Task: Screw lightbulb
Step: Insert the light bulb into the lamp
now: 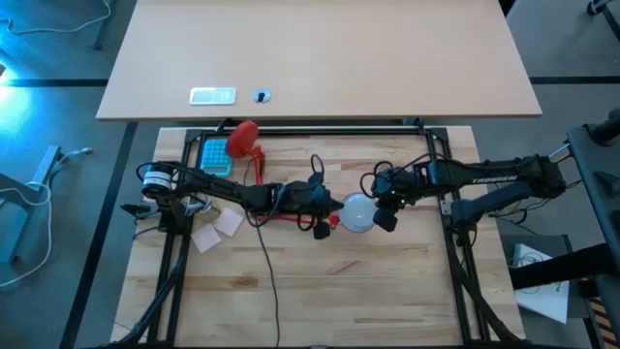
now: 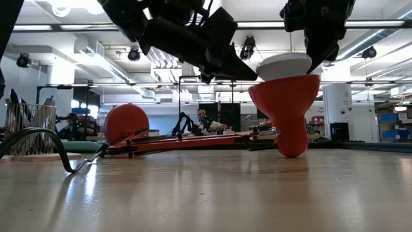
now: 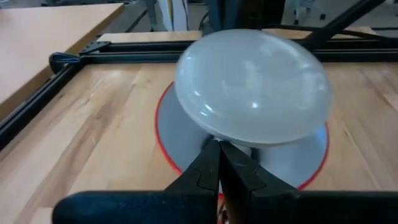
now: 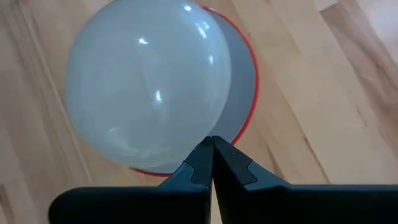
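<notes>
The lightbulb (image 1: 358,210) is seated in the upturned red lamp shade (image 2: 287,109) at mid-surface (image 1: 320,291) — its white dome is seen above the rim. The left gripper (image 3: 219,163) and right gripper (image 4: 211,152) are held beside it, each with its fingers pressed together, nothing clamped. Farther back, the lamp's round red base (image 1: 241,138) is seen.
</notes>
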Motion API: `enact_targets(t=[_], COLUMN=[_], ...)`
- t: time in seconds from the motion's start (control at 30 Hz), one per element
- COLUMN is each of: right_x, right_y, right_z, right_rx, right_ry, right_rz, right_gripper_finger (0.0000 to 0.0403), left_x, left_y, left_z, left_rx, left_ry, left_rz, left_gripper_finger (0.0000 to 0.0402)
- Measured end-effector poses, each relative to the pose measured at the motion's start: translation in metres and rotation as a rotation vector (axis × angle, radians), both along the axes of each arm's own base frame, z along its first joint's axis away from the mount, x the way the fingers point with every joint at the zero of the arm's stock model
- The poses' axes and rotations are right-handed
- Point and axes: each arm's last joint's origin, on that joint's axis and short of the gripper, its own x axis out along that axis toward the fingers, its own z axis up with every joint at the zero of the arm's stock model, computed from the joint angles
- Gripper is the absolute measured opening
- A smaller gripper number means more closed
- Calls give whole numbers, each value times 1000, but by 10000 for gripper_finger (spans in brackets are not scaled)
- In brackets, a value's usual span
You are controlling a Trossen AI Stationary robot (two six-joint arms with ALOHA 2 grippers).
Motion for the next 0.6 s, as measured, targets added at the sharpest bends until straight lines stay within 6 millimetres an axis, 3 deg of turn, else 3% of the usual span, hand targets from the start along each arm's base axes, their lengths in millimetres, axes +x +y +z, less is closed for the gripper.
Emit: enact_targets(t=[0.3,0.43,0.6], right_x=[-2,-2,2], right_y=[-1,-4,-4], right_z=[1,1,0], right_rx=[-8,-49,-51], right_ry=[5,-5,-13], right_rz=[-26,-51,-51], right_gripper_finger=[0,0,0], left_x=[-15,-17,-13], left_y=[2,-13,-32], left_z=[10,15,5], left_rx=[32,-10,-53], left_ry=[114,89,99], left_rz=[97,66,17], left_gripper_finger=[0,0,0])
